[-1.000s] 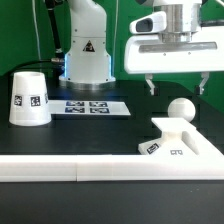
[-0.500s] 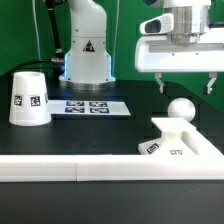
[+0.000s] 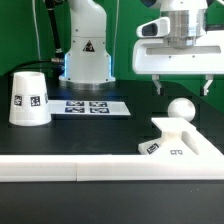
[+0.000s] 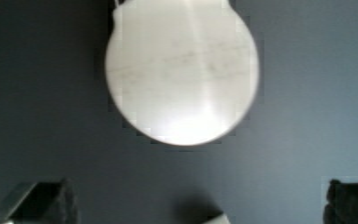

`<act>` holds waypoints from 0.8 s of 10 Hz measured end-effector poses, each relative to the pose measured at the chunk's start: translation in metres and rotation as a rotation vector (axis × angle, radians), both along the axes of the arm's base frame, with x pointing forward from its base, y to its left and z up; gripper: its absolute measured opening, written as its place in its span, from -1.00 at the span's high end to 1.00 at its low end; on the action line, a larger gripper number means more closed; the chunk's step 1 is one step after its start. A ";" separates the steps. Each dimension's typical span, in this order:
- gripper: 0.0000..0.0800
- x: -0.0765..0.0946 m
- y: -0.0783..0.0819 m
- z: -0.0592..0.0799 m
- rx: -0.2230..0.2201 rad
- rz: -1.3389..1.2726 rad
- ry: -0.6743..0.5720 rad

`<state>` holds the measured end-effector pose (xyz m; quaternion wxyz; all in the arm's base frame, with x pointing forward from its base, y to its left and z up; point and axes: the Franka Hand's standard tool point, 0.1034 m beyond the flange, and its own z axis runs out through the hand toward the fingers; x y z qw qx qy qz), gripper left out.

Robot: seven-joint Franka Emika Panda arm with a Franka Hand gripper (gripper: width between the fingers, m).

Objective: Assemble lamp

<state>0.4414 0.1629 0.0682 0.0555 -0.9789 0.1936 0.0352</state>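
The white ball-shaped bulb [image 3: 180, 110] lies on the black table at the exterior view's right, just behind the flat angular base block [image 3: 178, 142]. My gripper [image 3: 183, 88] hangs open and empty above the bulb, fingers spread wide. In the wrist view the bulb [image 4: 183, 70] shows as a bright white oval below me, with my dark fingertips [image 4: 37, 200] at the frame corners and a white corner of the base [image 4: 213, 216] between them. The tapered cup-like shade [image 3: 28, 98] stands mouth down at the exterior view's left.
The marker board [image 3: 90, 106] lies flat in the middle of the table. The white robot column [image 3: 86, 45] stands behind it. A white rail [image 3: 60, 168] runs along the table's front edge.
My gripper has moved toward the exterior view's right and now hangs over the bulb. It stays open. Nothing else has moved.
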 end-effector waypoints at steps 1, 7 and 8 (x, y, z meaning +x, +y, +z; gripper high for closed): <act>-0.75 0.003 -0.003 0.002 0.009 0.006 0.043; -0.75 0.007 -0.007 -0.001 0.120 0.051 0.381; -0.75 0.004 -0.009 -0.002 0.137 0.056 0.456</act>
